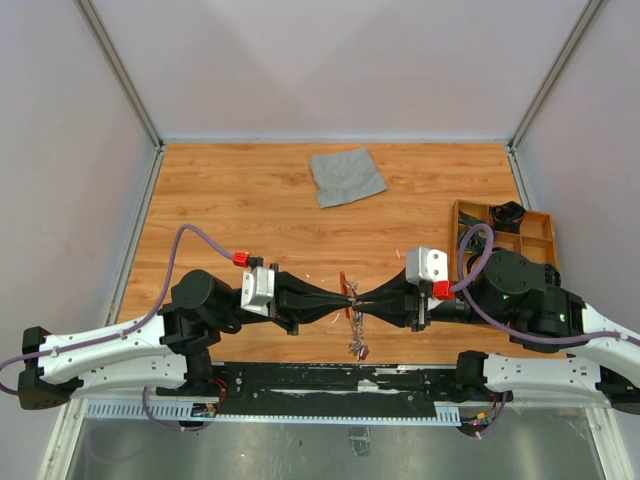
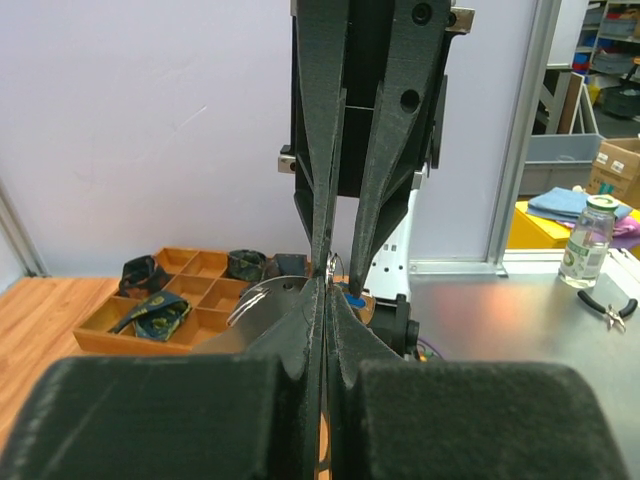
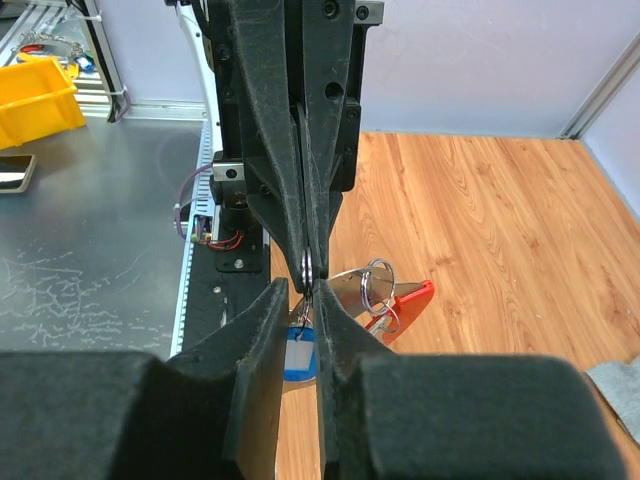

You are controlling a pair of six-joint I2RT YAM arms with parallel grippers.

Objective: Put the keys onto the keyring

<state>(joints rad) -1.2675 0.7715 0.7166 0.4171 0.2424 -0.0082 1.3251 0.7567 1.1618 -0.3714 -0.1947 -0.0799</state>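
Observation:
My two grippers meet tip to tip over the table's near middle. In the right wrist view my left gripper (image 3: 308,268) comes in from above, shut on a silvery ring (image 3: 308,264). A thin wire runs from that ring down to a blue-headed key (image 3: 298,355). My right gripper (image 3: 308,290) stands just under the ring, its jaws narrowly apart around the wire. To the right lies the red keyring (image 3: 412,298) with silvery rings (image 3: 378,280) on it. In the top view the keyring (image 1: 346,289) shows at the fingertips, its chain (image 1: 356,342) trailing toward me. The other keys are too small to make out.
A grey cloth square (image 1: 347,176) lies at the table's far middle. A wooden compartment tray (image 1: 540,228) with dark items stands at the right, behind my right arm. Off the table, a bottle (image 2: 588,240) and pliers (image 2: 606,308) sit on a metal bench.

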